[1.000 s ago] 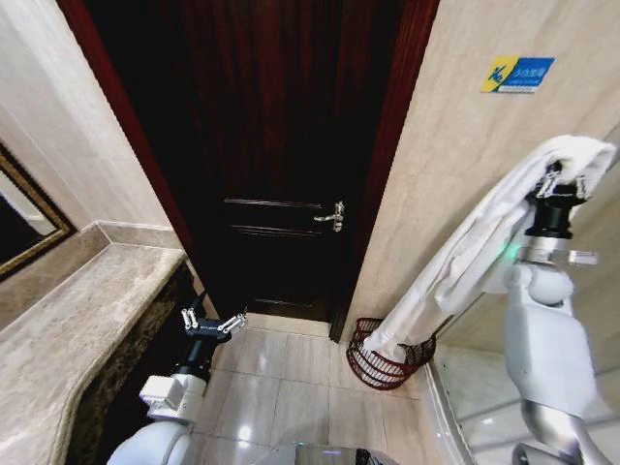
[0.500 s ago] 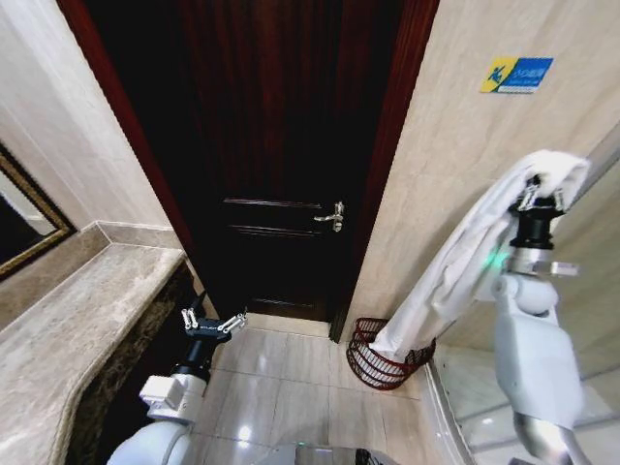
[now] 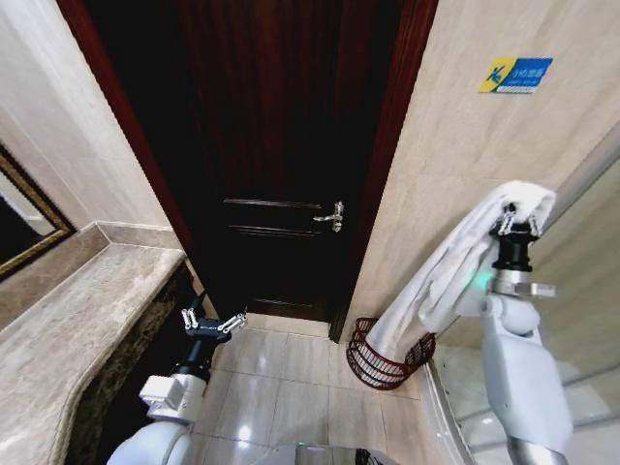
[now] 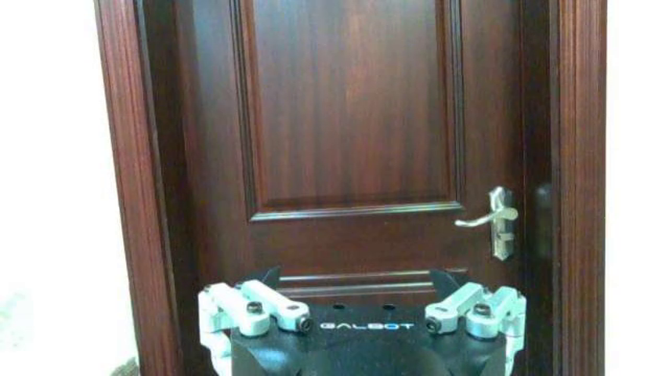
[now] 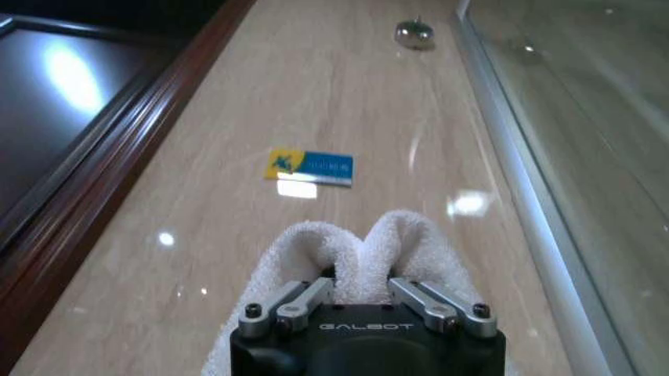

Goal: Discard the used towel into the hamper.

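Right arm has been coming down since a second ago: the right gripper (image 3: 516, 215) with the towel (image 3: 448, 274) is sitting lower against the beige wall, closer to the hamper (image 3: 385, 356), and the towel's lower end is now hanging into the hamper's mouth rather than draping over its rim. Head view is showing the whole drop: white terry cloth bunched over the fingers at the top, falling in a long soft fold down to the basket. The hamper is standing on the tiled floor at the foot of the wall, just beside the dark door (image 3: 276, 145), on the door's handle side; dark red-brown openwork wire, rounded, narrowing downward. Right wrist view is giving what the head view cannot: the metal fingers are pinching together on a doubled hump of towel (image 5: 361, 254), looped pile visible, with polished stone wall beyond and a small blue-and-yellow sign (image 5: 309, 167) on it. Left gripper (image 3: 213, 324) is waiting low, on the other side of the door from the hamper, fingers spread apart, holding nothing. Left wrist view is facing the door square on: glossy panelled red-brown wood, with the curved metal lever handle (image 4: 497, 222) showing above the splayed left gripper (image 4: 363, 307).
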You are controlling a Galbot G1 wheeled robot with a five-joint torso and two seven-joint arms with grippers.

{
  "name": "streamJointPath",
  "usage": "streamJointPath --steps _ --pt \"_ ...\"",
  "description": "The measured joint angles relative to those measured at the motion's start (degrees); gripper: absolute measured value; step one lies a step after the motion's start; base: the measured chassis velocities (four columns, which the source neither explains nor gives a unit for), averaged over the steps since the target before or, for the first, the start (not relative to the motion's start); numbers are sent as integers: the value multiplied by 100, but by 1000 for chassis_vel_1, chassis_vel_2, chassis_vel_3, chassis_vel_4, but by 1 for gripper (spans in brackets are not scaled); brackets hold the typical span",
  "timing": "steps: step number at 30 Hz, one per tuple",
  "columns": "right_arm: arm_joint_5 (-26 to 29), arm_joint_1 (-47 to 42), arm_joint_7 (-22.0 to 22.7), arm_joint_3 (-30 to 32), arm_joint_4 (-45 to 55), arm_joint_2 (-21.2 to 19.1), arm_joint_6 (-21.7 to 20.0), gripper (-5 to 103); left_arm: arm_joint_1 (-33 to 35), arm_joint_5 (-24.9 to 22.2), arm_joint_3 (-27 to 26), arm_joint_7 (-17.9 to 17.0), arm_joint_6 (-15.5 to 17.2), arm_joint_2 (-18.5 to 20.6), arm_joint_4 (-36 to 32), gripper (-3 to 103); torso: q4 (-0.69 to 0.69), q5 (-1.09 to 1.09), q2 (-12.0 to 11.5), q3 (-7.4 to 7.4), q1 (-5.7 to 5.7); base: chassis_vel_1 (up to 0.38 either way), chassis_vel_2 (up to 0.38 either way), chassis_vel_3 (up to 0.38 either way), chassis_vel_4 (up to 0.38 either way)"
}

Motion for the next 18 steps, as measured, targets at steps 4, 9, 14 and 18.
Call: streamJointPath --steps 4,9,14,18 --pt "44 -25 -13 -2 -216 35 46 11 0 0 0 0 0 0 0 94 0 1 0 0 0 0 0 0 0" --pt "79 -56 -13 -39 -323 70 76 11 0 0 0 0 0 0 0 94 0 1 0 0 0 0 0 0 0" --pt "79 -125 -12 -70 -378 162 89 11 0 0 0 0 0 0 0 94 0 0 0 0 0 0 0 0 0" --pt "65 -200 -13 -105 -400 219 115 11 0 0 0 0 0 0 0 94 0 1 0 0 0 0 0 0 0"
